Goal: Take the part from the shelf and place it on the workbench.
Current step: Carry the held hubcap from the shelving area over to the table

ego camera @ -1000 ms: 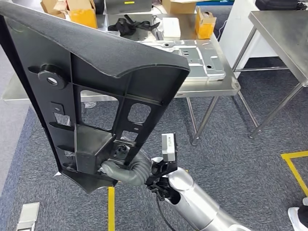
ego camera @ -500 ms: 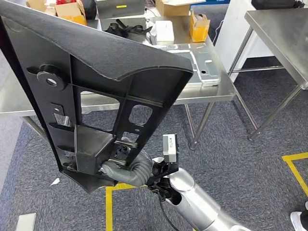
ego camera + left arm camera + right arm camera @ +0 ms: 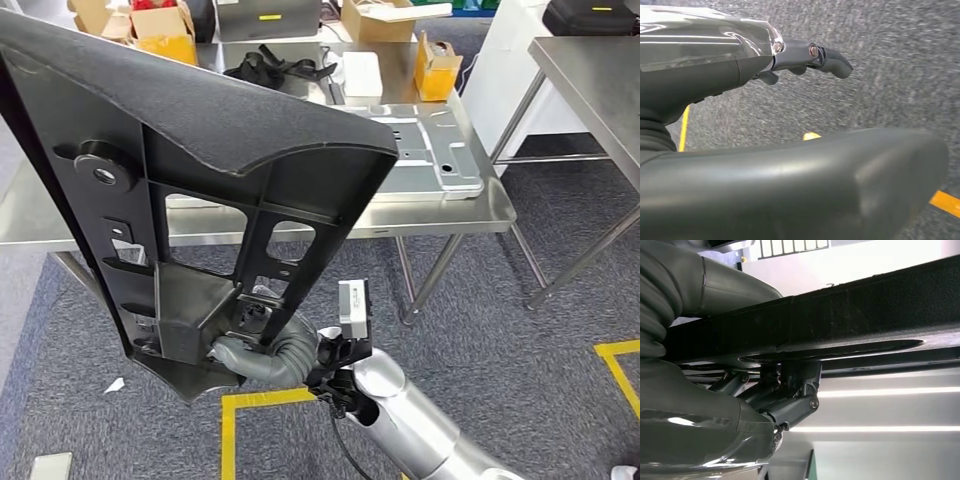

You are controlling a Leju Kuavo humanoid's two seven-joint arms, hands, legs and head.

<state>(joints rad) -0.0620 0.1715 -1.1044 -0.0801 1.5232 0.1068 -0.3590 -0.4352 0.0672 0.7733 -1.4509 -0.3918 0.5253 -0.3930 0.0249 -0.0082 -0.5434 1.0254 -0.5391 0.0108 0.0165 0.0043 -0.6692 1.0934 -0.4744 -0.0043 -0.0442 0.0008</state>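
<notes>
The right hand (image 3: pixel 260 350) grips the black ribbed part (image 3: pixel 196 190) by its lower end, holding it upright and clear of the steel workbench (image 3: pixel 494 200) ahead; the left hand (image 3: pixel 806 52) hangs released, holding nothing.

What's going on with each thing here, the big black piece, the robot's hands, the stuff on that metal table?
black part: lifted off the ground, held upright at its lower end.
right hand: grips the black part from below.
left hand: holds nothing, fingers loosely curved, above the carpet.
workbench: standing ahead, black part not yet on it.
silver metal panel: lying flat on the workbench.
cardboard boxes: open, at the far edge.
</notes>
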